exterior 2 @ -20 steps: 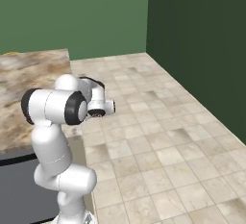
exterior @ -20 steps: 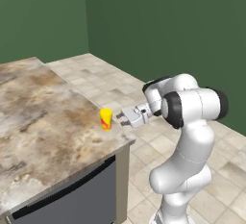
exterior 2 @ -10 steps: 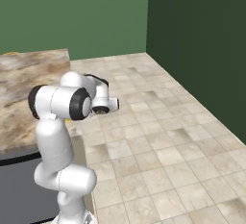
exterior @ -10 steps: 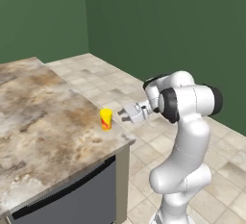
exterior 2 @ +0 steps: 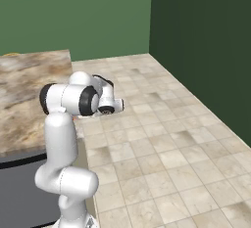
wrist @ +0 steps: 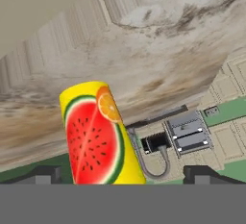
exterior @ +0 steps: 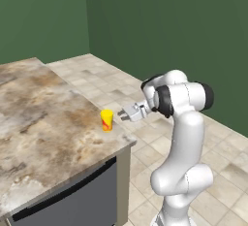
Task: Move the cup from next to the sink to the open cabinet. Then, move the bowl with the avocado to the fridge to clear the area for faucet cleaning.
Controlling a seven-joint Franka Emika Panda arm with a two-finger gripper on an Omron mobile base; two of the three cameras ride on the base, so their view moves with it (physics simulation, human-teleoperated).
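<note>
So starting at the far left of the left base view, there's the marbled brown-and-cream surface [exterior: 43, 118], running from the left edge out to a corner roughly mid-picture, with a dark grey panel [exterior: 72, 196] tucked under its front edge. Right near that corner stands the cup [exterior: 106, 120], a little yellow tumbler with a red mark on it, upright and close to the edge, nothing else around it on the stone. Just to the right of the cup is the gripper [exterior: 121, 115], pointing sideways at it from off the surface's edge; it's near the cup but not touching, there's a visible gap between the two. The fingers are spread wide apart and nothing is in between them. Further right is the white arm [exterior: 181, 137], bent at the elbow and standing on the beige tiled floor [exterior: 227, 171], with the green wall [exterior: 160, 26] behind it all. In the right base view the surface [exterior 2: 29, 90] sits on the left and the arm [exterior 2: 68, 124] blocks the corner where the cup would be. From the hand view the cup [wrist: 98, 134] is big and close, low left of centre, leaning in the picture, and you can see the red mark is actually a watermelon slice with an orange slice above it. The two dark fingertips [wrist: 45, 174] sit at the bottom on either side of it, well apart.
</note>
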